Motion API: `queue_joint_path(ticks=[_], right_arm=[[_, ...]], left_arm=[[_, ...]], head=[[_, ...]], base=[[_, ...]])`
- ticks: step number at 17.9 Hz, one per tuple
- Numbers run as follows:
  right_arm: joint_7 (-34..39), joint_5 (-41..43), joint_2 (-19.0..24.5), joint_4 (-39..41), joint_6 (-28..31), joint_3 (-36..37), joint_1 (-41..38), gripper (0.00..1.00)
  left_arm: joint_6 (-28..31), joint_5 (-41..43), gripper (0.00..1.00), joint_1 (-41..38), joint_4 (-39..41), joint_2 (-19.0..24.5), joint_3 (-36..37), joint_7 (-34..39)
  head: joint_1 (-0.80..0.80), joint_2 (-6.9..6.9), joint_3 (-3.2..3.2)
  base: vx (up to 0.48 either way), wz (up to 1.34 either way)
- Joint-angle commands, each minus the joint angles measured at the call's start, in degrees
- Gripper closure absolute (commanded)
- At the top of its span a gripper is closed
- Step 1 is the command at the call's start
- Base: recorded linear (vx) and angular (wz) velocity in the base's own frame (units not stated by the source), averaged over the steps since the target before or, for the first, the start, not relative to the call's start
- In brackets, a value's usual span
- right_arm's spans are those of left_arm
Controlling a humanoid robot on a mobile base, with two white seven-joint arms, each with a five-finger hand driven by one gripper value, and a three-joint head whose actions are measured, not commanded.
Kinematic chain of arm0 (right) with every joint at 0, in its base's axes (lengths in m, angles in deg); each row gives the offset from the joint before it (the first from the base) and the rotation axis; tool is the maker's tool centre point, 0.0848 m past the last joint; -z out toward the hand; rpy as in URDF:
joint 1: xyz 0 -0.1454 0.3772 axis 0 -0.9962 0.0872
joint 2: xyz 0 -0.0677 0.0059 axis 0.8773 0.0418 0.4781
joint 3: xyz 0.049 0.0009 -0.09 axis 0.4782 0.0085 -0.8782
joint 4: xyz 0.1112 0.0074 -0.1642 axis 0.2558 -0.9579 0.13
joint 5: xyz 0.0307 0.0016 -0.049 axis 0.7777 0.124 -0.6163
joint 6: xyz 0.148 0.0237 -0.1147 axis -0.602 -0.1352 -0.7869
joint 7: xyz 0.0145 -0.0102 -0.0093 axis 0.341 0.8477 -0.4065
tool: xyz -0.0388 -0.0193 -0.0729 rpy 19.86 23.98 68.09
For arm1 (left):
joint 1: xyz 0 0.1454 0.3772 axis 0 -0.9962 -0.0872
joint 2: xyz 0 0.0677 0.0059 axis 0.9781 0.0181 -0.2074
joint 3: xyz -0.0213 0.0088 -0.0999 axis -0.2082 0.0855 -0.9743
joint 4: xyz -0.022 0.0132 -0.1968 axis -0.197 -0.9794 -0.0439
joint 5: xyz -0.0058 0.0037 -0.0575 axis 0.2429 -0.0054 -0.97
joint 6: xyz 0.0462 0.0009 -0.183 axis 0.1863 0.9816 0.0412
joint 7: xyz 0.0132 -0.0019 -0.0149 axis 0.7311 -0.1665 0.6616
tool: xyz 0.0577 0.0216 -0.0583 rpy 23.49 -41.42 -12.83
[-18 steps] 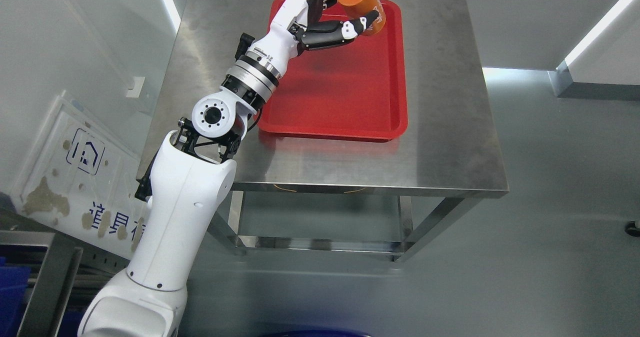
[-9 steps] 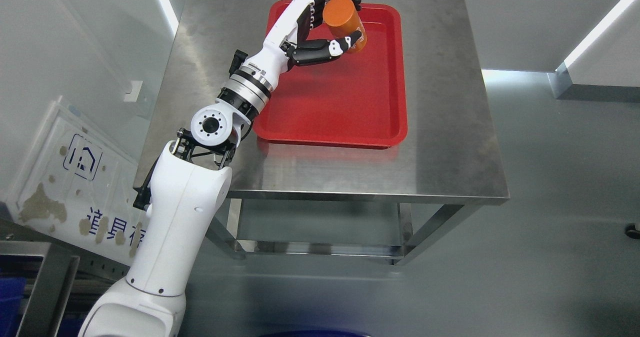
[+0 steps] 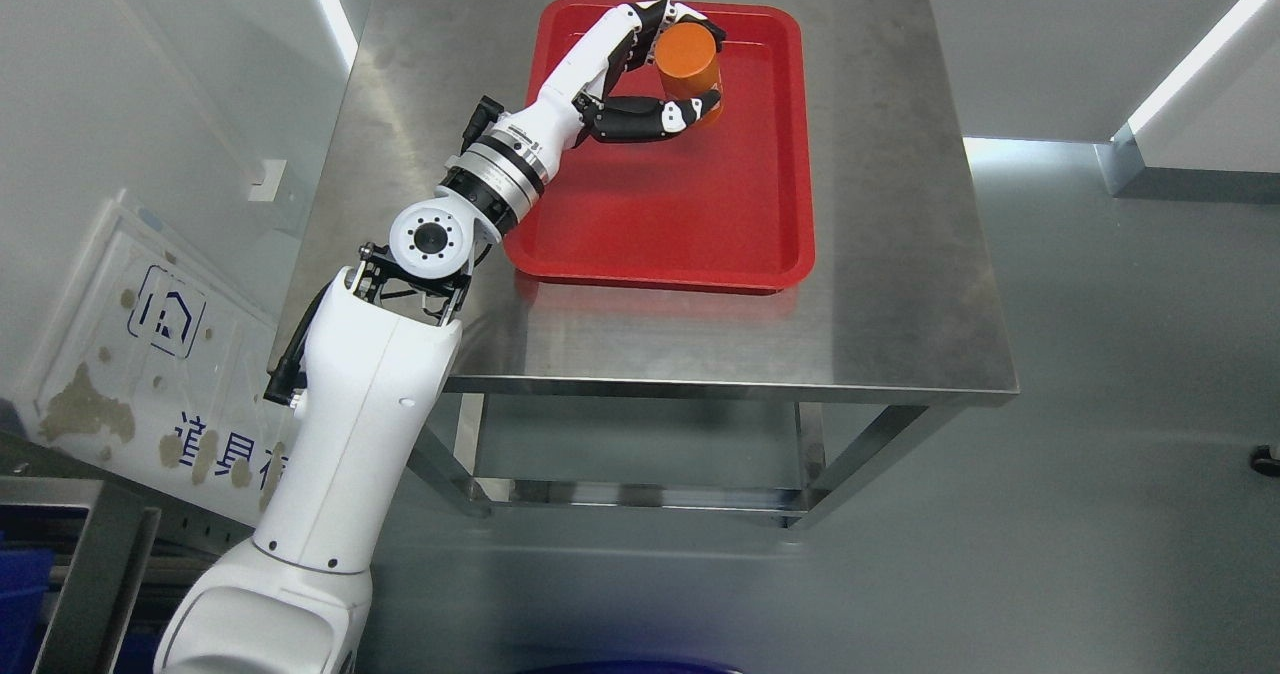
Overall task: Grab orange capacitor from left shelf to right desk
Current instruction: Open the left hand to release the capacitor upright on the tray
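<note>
The orange capacitor (image 3: 688, 54), a stubby orange cylinder, is held upright above the far part of the red tray (image 3: 700, 214) on the steel desk (image 3: 890, 254). My left hand (image 3: 706, 70) reaches in from the lower left and is shut on it. The black fingers (image 3: 684, 10) wrap over its far side and the thumb presses its near side. Its base is still above the tray floor, though the thumb hides the gap. The right arm is out of view.
The tray has a raised rim and holds nothing. A white signboard (image 3: 150, 354) leans against the wall at the left. A metal shelf frame (image 3: 100, 554) with blue bins (image 3: 20, 574) shows at the lower left. Grey floor lies to the right.
The left hand has lowered the capacitor from above the tray's far edge down toward the tray and tipped it upright. The view has shifted slightly.
</note>
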Motion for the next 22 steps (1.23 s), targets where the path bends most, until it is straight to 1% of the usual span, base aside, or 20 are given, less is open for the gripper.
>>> queue_joint_path(ticks=[1, 7, 8, 9, 12, 13, 14, 17, 18, 20, 22], right_arm=[[0.0, 0.0, -1.0, 1.9, 0.1, 0.6, -0.1, 0.00], [0.0, 0.0, -1.0, 1.9, 0.1, 0.6, -0.1, 0.00], [0.0, 0.0, -1.0, 1.9, 0.1, 0.6, -0.1, 0.00], [0.0, 0.0, -1.0, 1.9, 0.1, 0.6, -0.1, 0.00], [0.0, 0.0, -1.0, 1.9, 0.0, 0.6, -0.1, 0.00], [0.0, 0.0, -1.0, 1.9, 0.1, 0.6, -0.1, 0.00], [0.0, 0.0, -1.0, 1.9, 0.0, 0.6, -0.1, 0.00], [0.0, 0.0, -1.0, 1.9, 0.1, 0.6, -0.1, 0.00], [0.0, 0.0, -1.0, 1.9, 0.1, 0.6, -0.1, 0.00], [0.0, 0.0, -1.0, 1.9, 0.1, 0.6, -0.1, 0.00], [0.0, 0.0, -1.0, 1.9, 0.0, 0.6, -0.1, 0.00]], left_arm=[[0.1, 3.8, 0.86, 1.4, -5.8, 1.0, 0.7, -0.6], [0.1, 3.9, 0.83, 1.4, -7.5, 1.0, 0.9, -0.6], [0.1, 3.9, 0.82, 1.4, -7.5, 1.0, 0.7, -0.6], [0.1, 3.8, 0.78, 1.4, -7.4, 1.0, 0.5, -0.6], [0.7, 3.2, 0.61, 1.5, -7.5, 1.0, 0.2, -0.6], [0.8, 3.2, 0.54, 1.5, -7.5, 1.0, 0.1, -0.6], [1.5, 3.2, 0.45, 1.6, -7.4, 1.0, 0.1, -0.6], [5.7, 3.1, 0.02, 4.6, -6.6, 1.0, -0.3, -0.6], [6.5, 3.1, 0.00, 5.4, -5.4, 1.0, -1.6, -0.6], [6.4, 1.7, 0.00, 8.2, -3.6, 1.0, -7.1, -0.3], [5.2, 1.2, 0.00, 11.3, -3.5, 1.0, -15.9, 0.8]], head=[[0.00, 0.00, 0.00], [0.00, 0.00, 0.00], [0.00, 0.00, 0.00], [0.00, 0.00, 0.00], [0.00, 0.00, 0.00], [0.00, 0.00, 0.00], [0.00, 0.00, 0.00], [0.00, 0.00, 0.00], [0.00, 0.00, 0.00], [0.00, 0.00, 0.00], [0.00, 0.00, 0.00]], base=[[0.000, 0.00], [0.000, 0.00], [0.000, 0.00], [0.000, 0.00], [0.000, 0.00], [0.000, 0.00], [0.000, 0.00], [0.000, 0.00], [0.000, 0.00], [0.000, 0.00], [0.000, 0.00]])
